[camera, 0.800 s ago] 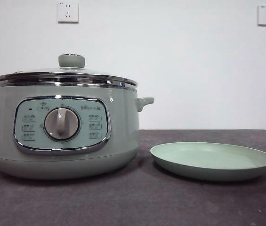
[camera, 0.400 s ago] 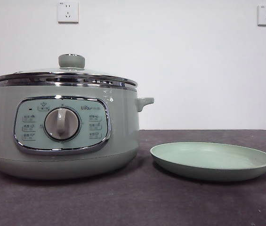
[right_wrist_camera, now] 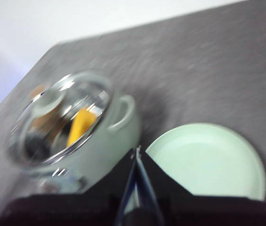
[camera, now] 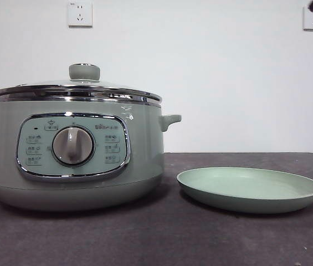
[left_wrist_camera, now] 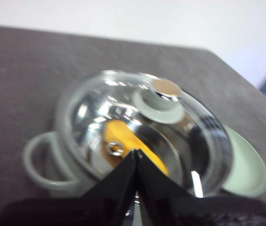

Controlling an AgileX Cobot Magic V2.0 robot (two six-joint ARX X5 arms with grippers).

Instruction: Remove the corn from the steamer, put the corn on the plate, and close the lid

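Hovering off to the side of the round glass lid [left_wrist_camera: 142, 136], your left gripper [left_wrist_camera: 136, 157] sits clear of its pale green knob [left_wrist_camera: 163, 96]. Both grippers' jaws are pressed closed, empty. The stubby yellow corn [left_wrist_camera: 133, 146] lies beneath the lid.

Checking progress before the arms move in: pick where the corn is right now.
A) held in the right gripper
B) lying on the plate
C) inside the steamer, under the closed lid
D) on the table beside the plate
C: the left wrist view shows the corn through the glass lid, which sits on the steamer; the plate is bare.
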